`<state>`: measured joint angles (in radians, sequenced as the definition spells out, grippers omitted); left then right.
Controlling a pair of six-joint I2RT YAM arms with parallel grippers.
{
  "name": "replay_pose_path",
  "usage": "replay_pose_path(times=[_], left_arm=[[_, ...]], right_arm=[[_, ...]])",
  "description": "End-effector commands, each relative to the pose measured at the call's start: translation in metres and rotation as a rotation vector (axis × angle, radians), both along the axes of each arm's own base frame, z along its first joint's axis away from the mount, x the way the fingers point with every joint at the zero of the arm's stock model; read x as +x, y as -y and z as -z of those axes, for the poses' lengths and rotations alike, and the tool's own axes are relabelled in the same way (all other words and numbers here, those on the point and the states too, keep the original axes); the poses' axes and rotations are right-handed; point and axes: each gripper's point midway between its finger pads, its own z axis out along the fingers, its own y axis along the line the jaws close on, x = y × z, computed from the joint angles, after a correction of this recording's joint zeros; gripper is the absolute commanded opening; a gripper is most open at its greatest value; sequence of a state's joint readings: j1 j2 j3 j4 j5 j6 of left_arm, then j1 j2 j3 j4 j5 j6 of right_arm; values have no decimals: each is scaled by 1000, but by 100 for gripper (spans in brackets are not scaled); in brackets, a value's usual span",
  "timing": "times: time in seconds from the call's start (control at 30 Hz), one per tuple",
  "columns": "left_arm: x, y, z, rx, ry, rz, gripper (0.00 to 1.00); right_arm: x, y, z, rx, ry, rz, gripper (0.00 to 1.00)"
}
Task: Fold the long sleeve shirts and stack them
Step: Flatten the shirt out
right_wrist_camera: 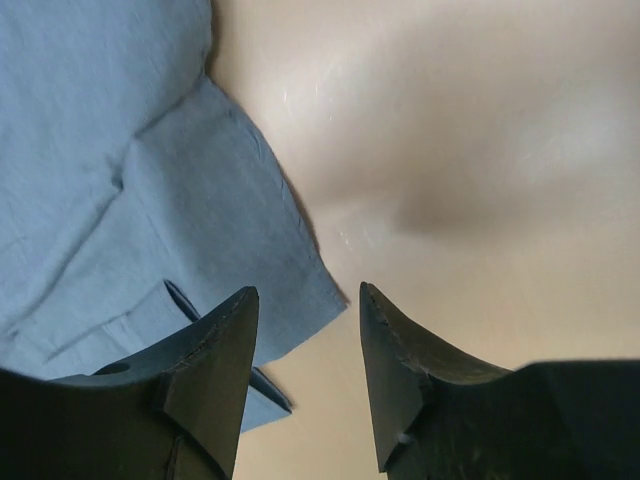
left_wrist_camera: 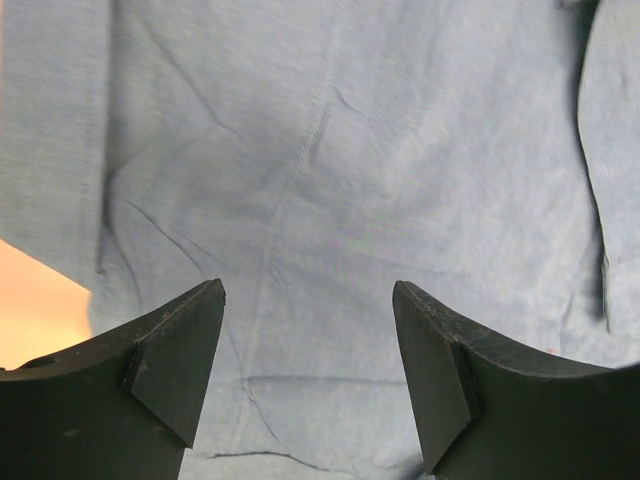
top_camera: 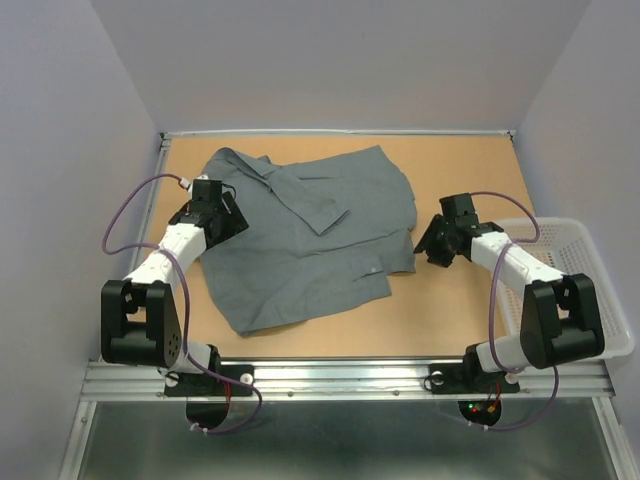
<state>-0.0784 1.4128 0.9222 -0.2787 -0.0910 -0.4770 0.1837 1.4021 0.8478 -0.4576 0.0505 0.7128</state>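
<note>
One grey long sleeve shirt (top_camera: 305, 240) lies partly folded on the brown table (top_camera: 470, 320), a sleeve laid across its upper middle. My left gripper (top_camera: 228, 212) hovers over the shirt's left side, jaws wide apart, with only grey cloth (left_wrist_camera: 330, 180) under them and nothing between. My right gripper (top_camera: 432, 248) sits just off the shirt's right edge. Its fingers stand apart and hold nothing; a corner of the cloth (right_wrist_camera: 150, 230) reaches under the gap, almost to the right finger.
A white mesh basket (top_camera: 580, 260) stands at the table's right edge, behind the right arm. Grey walls enclose the table on three sides. A metal rail (top_camera: 340, 378) runs along the near edge.
</note>
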Motion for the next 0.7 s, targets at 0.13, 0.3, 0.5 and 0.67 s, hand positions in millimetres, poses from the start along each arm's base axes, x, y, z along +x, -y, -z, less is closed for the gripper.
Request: replay_pose_path(times=[0.13, 0.3, 0.5, 0.67], left_arm=[[-15, 6, 24, 11, -69, 22, 80], [-15, 6, 33, 6, -84, 14, 80], [-14, 3, 41, 22, -96, 2, 80], [-16, 0, 46, 41, -107, -5, 80]], right_arm=[[4, -21, 12, 135, 32, 12, 55], [-13, -16, 31, 124, -16, 82, 61], [-10, -28, 41, 2, -14, 35, 62], [-12, -36, 53, -98, -33, 3, 61]])
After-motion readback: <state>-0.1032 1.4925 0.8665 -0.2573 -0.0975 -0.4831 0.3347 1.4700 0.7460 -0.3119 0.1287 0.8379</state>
